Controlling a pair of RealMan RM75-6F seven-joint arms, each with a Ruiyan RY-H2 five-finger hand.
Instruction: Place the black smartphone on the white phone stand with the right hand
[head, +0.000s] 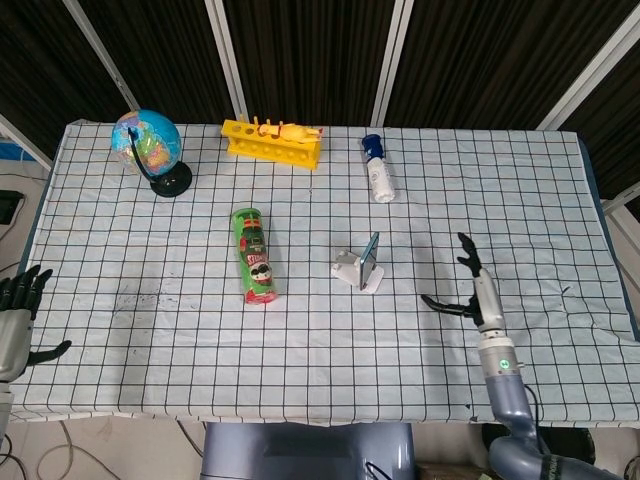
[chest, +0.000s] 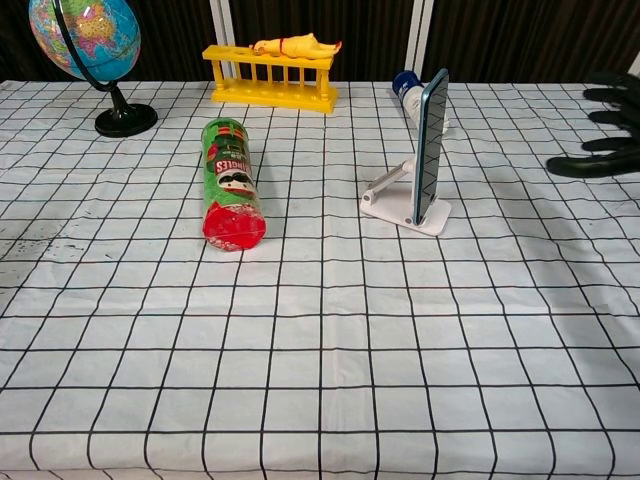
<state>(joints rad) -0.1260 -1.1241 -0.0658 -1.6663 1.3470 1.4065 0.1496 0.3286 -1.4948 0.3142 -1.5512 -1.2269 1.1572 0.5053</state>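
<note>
One black smartphone (chest: 432, 145) is seen propped nearly upright on one white phone stand (chest: 400, 203) near the middle of the table (head: 520, 190), leaned against the stand's raised back so that it rests unaided; the placing is judged done. Nothing is held by the right hand (head: 468, 290), whose fingers are spread, well apart from the stand toward the right edge. At the front-left corner the left hand (head: 18, 310) is kept idle and released. One globe (head: 145, 142), one yellow rack (head: 274, 143), one white bottle (head: 378, 170) and one green can (head: 255, 253) are counted.
</note>
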